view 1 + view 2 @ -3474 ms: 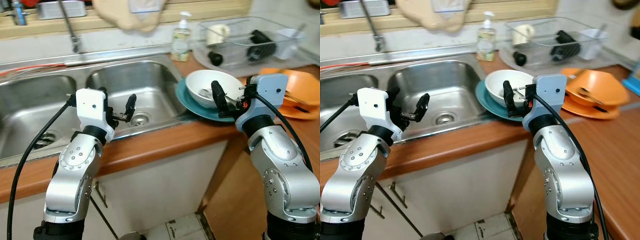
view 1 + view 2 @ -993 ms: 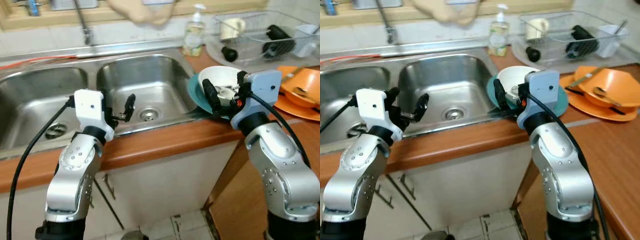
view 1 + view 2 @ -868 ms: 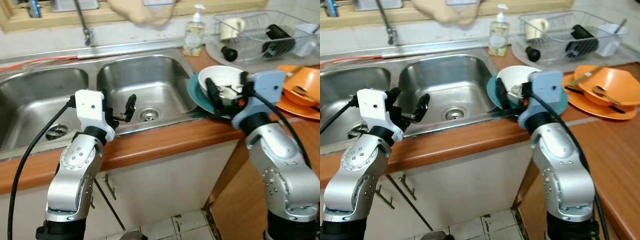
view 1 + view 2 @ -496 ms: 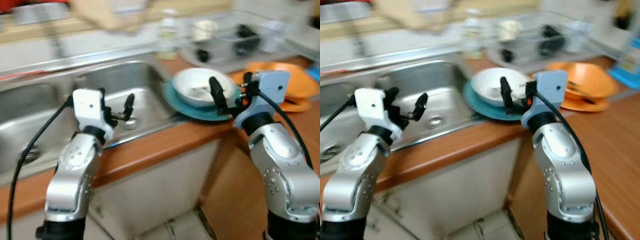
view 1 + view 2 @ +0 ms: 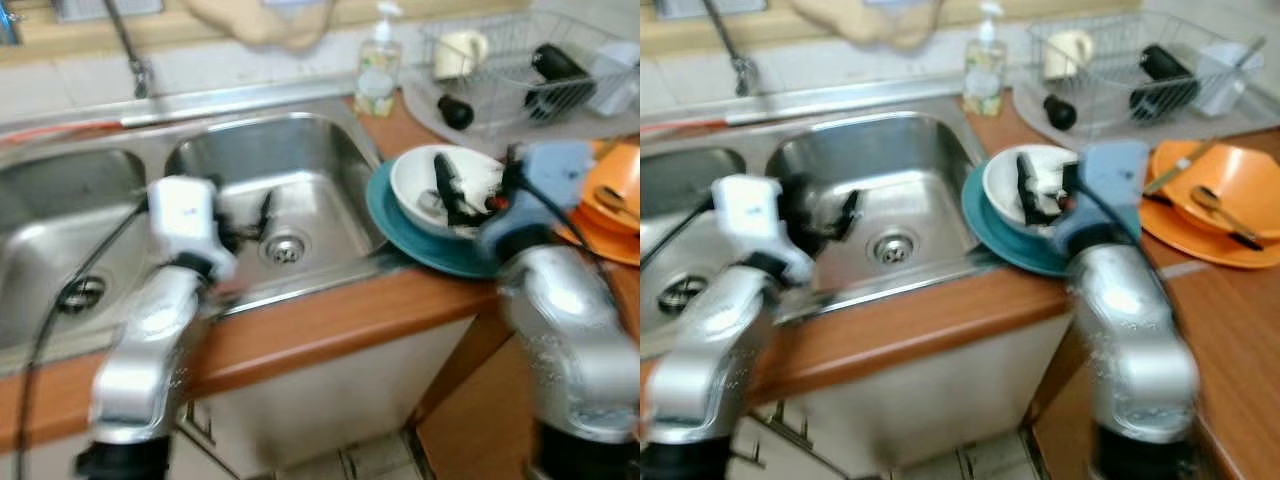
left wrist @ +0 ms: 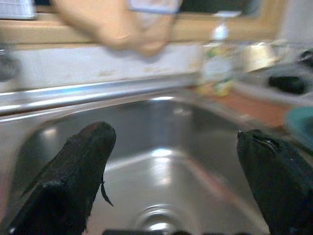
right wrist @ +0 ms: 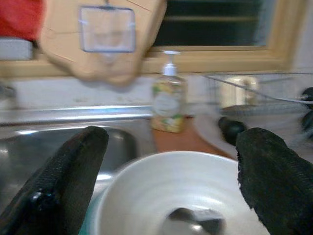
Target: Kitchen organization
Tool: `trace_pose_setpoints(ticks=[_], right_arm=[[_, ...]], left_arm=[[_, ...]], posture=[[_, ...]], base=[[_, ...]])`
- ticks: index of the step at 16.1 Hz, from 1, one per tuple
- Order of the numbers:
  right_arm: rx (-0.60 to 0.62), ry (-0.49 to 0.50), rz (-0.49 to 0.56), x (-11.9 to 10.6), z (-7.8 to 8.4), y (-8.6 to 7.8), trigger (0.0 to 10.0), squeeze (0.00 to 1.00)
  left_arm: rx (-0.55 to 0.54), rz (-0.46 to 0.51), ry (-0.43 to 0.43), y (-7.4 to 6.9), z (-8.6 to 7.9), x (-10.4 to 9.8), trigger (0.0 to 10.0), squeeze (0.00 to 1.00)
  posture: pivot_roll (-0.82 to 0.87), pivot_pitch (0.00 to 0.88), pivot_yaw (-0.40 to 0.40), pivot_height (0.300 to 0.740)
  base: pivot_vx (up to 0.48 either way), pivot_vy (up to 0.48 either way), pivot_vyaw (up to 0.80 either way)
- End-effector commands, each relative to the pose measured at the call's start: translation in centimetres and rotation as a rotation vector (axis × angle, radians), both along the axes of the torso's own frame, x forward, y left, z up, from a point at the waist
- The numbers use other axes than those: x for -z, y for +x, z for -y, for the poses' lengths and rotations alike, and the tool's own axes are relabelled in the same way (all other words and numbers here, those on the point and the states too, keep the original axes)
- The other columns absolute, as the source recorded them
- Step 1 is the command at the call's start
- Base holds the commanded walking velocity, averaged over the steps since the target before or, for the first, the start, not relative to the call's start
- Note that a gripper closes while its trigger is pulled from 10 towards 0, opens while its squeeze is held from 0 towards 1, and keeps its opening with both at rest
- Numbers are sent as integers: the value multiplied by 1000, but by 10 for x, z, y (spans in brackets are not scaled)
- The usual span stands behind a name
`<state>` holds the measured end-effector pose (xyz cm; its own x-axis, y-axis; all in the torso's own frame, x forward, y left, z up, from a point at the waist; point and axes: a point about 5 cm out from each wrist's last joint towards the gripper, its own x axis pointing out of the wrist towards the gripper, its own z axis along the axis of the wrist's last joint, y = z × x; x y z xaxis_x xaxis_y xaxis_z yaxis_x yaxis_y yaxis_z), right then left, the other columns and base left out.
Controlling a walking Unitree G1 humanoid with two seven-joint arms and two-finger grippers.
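The right gripper [image 7: 168, 181], fingers spread wide and empty, points straight at the white bowl [image 7: 166, 196] on the teal plate [image 5: 420, 240] near the counter's front edge.

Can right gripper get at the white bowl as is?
Probably yes. The right gripper is open and above the white bowl, which sits on the teal plate with nothing between. A utensil lies inside the bowl.

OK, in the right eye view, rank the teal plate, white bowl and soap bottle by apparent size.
1. Teal plate, widest.
2. White bowl, sitting on it.
3. Soap bottle, smallest; it stands farther back, so nearness may exaggerate the gap.
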<state>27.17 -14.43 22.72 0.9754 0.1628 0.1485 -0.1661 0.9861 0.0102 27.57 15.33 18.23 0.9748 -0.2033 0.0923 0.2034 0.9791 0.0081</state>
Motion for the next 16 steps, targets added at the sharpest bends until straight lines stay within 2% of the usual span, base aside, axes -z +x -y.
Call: trace_pose_setpoints(ticks=[1,5,8,9,11,13,16], right_arm=[[47,-22,-6,1,11,0,10000,0],[47,-22,-7,1,11,-1,10000,0],[48,-23,8,-7,17,0,10000,0],[18,9,15,-10,19,0,10000,0],[11,-4,14,-14,34,-2,10000,0],[-11,-33,-2,-12,41,-4,10000,0],[-47,-52,-9,-16,58,-11,10000,0]], left_arm=[[26,16,-5,0,7,-4,10000,0],[34,16,-4,0,8,-3,10000,0],[40,23,-1,0,8,-5,10000,0],[43,22,1,0,8,-5,10000,0],[104,35,9,1,6,-7,10000,0],[155,24,23,1,5,-5,10000,0],[283,-1,50,-1,8,-3,10000,0]], posture=[[-48,0,43,740],[-50,0,47,740],[-55,0,50,740],[-56,0,49,740],[-62,0,49,740],[-73,0,56,740],[-92,0,60,740]], base=[[266,0,0],[259,0,0],[0,0,0],[0,0,0],[0,0,0],[0,0,0],[0,0,0]])
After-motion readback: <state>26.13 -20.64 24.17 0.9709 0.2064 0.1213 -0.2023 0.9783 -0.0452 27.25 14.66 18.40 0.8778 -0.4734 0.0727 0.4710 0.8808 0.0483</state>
